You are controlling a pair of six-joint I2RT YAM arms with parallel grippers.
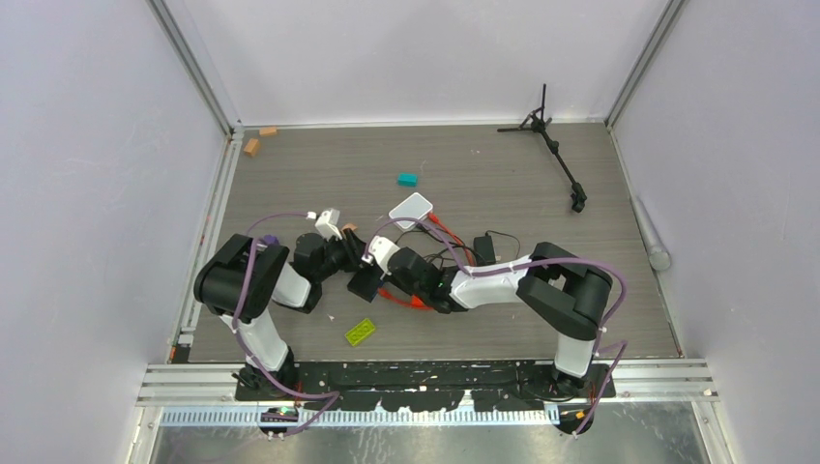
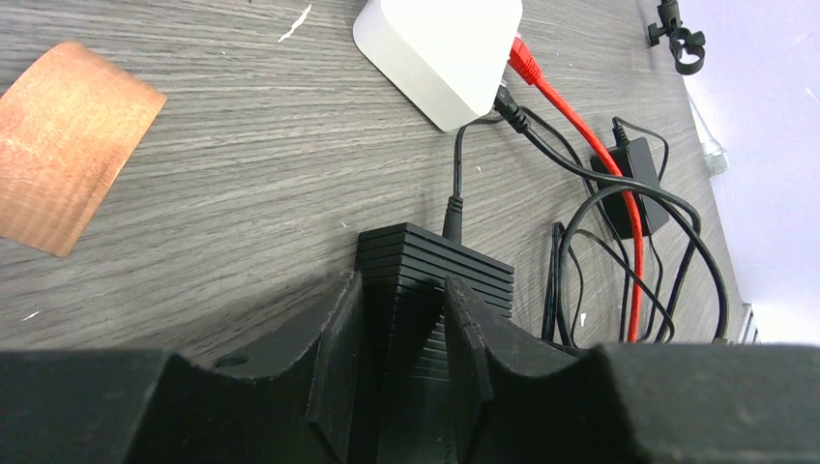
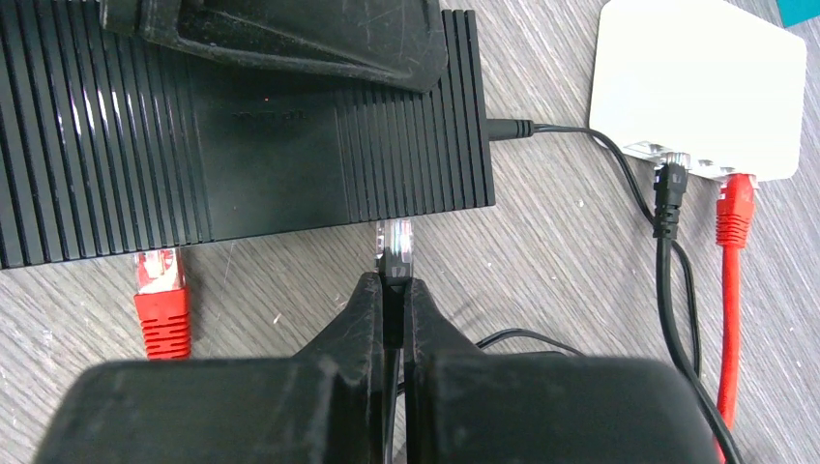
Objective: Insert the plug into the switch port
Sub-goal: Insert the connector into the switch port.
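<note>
Nearly: my right gripper (image 3: 395, 290) pinches the plug (image 3: 395, 242), tip at the edge of the switch (image 3: 242, 145), twelve o'clock; left gripper (image 2: 404, 290) clamps the switch. Seating remains.

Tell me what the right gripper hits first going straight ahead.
The clear plug held by the right gripper would meet the black switch on its near face first; gap looks tiny, depth unclear.

Pale lilac walls (image 1: 92, 145) enclose a grey wood-grain tabletop (image 1: 319, 164).
</note>
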